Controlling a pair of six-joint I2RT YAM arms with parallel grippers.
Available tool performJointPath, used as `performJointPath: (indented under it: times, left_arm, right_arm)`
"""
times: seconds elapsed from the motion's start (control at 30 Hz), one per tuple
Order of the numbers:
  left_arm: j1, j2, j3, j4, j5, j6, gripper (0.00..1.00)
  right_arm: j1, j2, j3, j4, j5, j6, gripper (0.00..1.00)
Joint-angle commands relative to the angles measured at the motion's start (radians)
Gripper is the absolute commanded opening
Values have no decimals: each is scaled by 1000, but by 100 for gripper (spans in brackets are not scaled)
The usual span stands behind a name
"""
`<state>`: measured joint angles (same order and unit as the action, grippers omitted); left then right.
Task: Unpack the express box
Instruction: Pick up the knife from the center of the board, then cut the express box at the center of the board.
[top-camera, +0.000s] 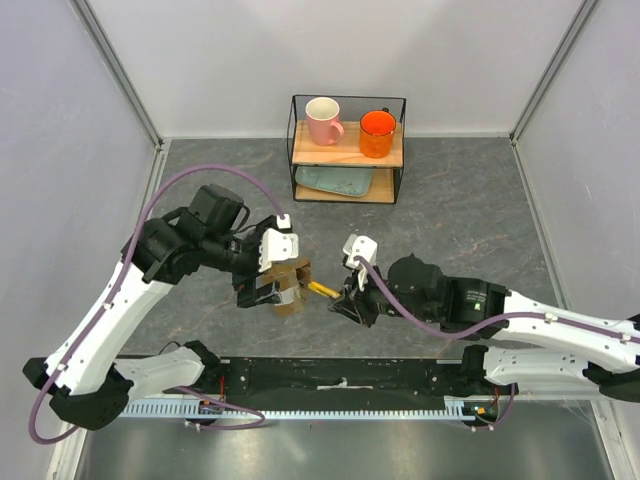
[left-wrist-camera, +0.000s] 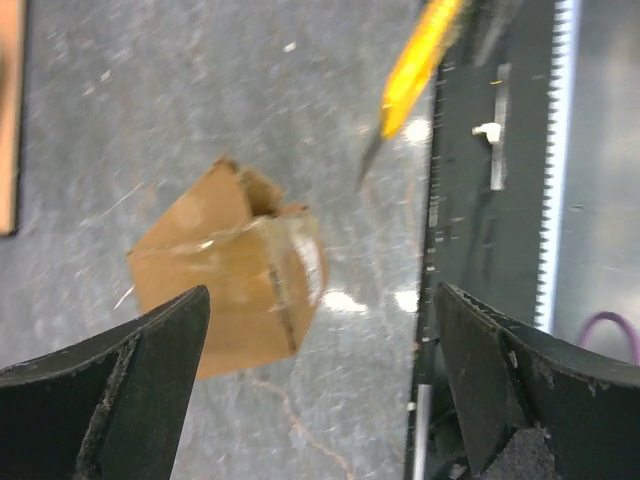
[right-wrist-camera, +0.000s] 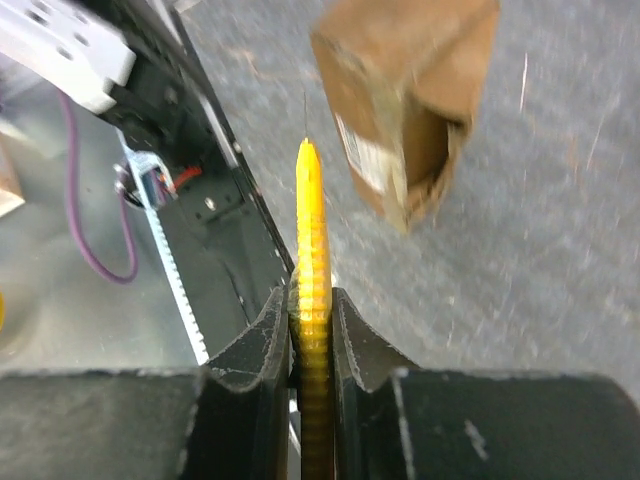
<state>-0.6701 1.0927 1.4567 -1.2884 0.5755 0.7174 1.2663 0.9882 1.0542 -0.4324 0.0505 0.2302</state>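
Note:
The express box (top-camera: 291, 285) is a small brown cardboard parcel with clear tape, just below my left gripper (top-camera: 266, 291). In the left wrist view the box (left-wrist-camera: 225, 275) looks blurred, one end open, over the grey table beyond the jaws. My left gripper (left-wrist-camera: 322, 300) is open wide with nothing between its fingers (left-wrist-camera: 120, 400). My right gripper (top-camera: 345, 300) is shut on a yellow utility knife (top-camera: 322, 290). The knife (right-wrist-camera: 310, 230) sticks out past the right gripper (right-wrist-camera: 311, 300), tip toward the box (right-wrist-camera: 405, 90) and a little short of it. The knife's tip (left-wrist-camera: 415, 65) also shows in the left wrist view.
A black wire shelf (top-camera: 347, 150) stands at the back with a pink mug (top-camera: 323, 121) and an orange mug (top-camera: 377, 133) on top and a teal tray (top-camera: 335, 181) below. The black mounting rail (top-camera: 340, 375) runs along the near table edge.

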Motion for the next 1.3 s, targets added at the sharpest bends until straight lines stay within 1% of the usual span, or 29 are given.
performJointPath:
  times: [0.0, 0.07, 0.23, 0.3, 0.37, 0.47, 0.77, 0.87, 0.9, 0.97, 1.0, 1.03, 1.27]
  left_arm:
    - [1, -19, -79, 193, -293, -78, 99]
    - [4, -20, -114, 245, -313, -73, 99]
    - [15, 25, -151, 265, -313, -50, 99]
    - [24, 38, -173, 303, -318, -50, 99]
    - [40, 65, -162, 310, -321, -52, 99]
    - [72, 96, -144, 310, -293, -49, 99]
    - [135, 151, -159, 271, -172, -4, 99]
    - [147, 156, -154, 252, -143, 4, 92]
    - [148, 157, -156, 250, -143, 4, 89]
    - [150, 164, -160, 239, -147, 10, 86]
    - [153, 168, -160, 235, -149, 13, 82]
    - [153, 179, -156, 229, -149, 14, 81]
    - [159, 188, -165, 244, -158, 4, 79]
  right_arm:
    - [-2, -7, -137, 37, 87, 181, 0]
    - [2, 18, -186, 69, 118, 219, 0]
    - [27, 101, -249, 142, 222, 259, 0]
    - [33, 148, -276, 168, 242, 284, 0]
    - [41, 194, -296, 210, 262, 299, 0]
    - [45, 236, -322, 282, 282, 301, 0]
    - [47, 352, -324, 394, 387, 319, 0]
    - [45, 385, -318, 417, 388, 320, 0]
    - [45, 392, -318, 423, 384, 324, 0]
    - [47, 414, -315, 425, 381, 325, 0]
    - [47, 420, -313, 425, 377, 324, 0]
    - [47, 431, -310, 451, 376, 324, 0]
    - [57, 409, -327, 443, 382, 343, 0]
